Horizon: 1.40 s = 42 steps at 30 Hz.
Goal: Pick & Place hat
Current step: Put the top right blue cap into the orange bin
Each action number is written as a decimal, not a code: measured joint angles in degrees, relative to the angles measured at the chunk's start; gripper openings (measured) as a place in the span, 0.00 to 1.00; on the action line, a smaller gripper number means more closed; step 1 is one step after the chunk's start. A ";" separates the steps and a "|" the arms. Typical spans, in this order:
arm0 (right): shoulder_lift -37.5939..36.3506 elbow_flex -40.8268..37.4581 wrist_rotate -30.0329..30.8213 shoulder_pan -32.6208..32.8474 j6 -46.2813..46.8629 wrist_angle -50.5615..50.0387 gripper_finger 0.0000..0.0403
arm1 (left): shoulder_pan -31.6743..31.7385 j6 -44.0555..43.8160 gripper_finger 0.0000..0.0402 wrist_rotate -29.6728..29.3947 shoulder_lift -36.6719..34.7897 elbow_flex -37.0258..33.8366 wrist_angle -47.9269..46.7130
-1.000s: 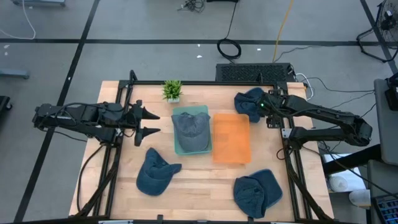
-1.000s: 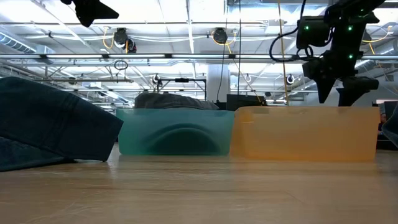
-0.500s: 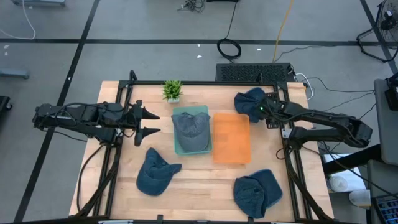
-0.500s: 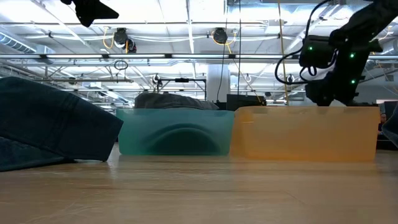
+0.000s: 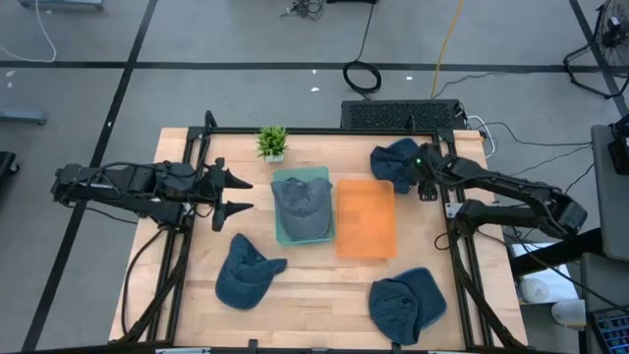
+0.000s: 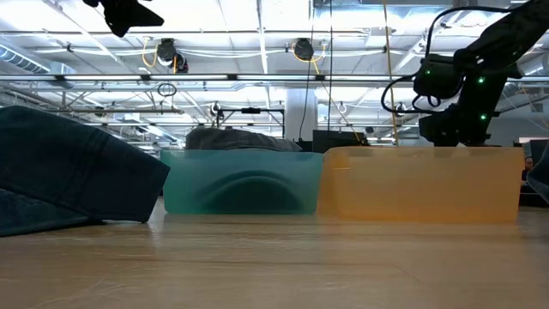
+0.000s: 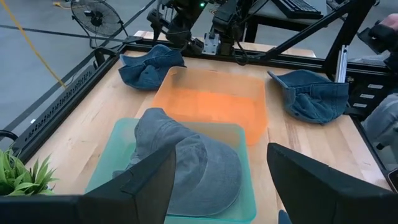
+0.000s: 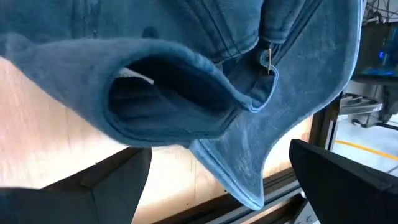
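Your right gripper [image 5: 413, 169] sits low over the blue denim hat [image 5: 395, 163] at the table's far right corner, its fingers [image 8: 339, 180] spread wide with the hat's folded brim and open underside filling the space ahead of them; nothing is clamped between them. That arm reaches in from the right edge of the table, its forearm angled down toward the hat, and in the low view its wrist drops behind the orange bin [image 6: 420, 182].

Your left gripper [image 5: 234, 195] hangs above the table's left side, fingers [image 7: 149, 180] parted and empty, pointing at the teal bin [image 5: 303, 206]. The left arm stretches level from the left edge.

A grey hat [image 7: 186, 163] already lies in the teal bin; the orange bin just beside it holds nothing. Two more denim hats lie on the wooden table [image 5: 324, 285]: one near the front left [image 5: 246, 272], one at the front right [image 5: 406, 305]. A small potted plant [image 5: 272, 143] stands behind the teal bin.

A white tag [image 8: 138, 76] shows inside the targeted hat, but you cannot read any writing on it.
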 joint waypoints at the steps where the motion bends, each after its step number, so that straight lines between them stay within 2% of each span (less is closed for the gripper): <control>1: 0.00 0.00 -0.20 -0.36 0.04 0.09 0.91 | 0.02 -0.04 0.64 0.01 0.01 0.00 0.02; 18: 0.00 0.00 -0.52 -1.88 -2.84 3.30 0.91 | 0.02 -0.93 0.64 0.49 0.01 0.00 0.01; 21: 0.00 -0.03 -2.46 -1.88 -1.50 3.13 0.91 | 0.01 -0.87 0.64 0.51 0.01 0.01 0.02; 29: 0.02 -3.98 -3.12 -1.86 -5.44 3.85 0.91 | 0.01 -0.85 0.64 0.51 0.01 -0.01 0.03; 39: 0.00 -4.76 -1.61 -1.88 -7.34 6.23 0.82 | 0.00 -0.02 0.64 0.53 0.01 -0.01 0.00; 42: 0.01 -4.76 -1.61 -1.87 -7.20 6.52 0.76 | 0.02 -0.05 0.64 0.53 0.01 0.01 -0.02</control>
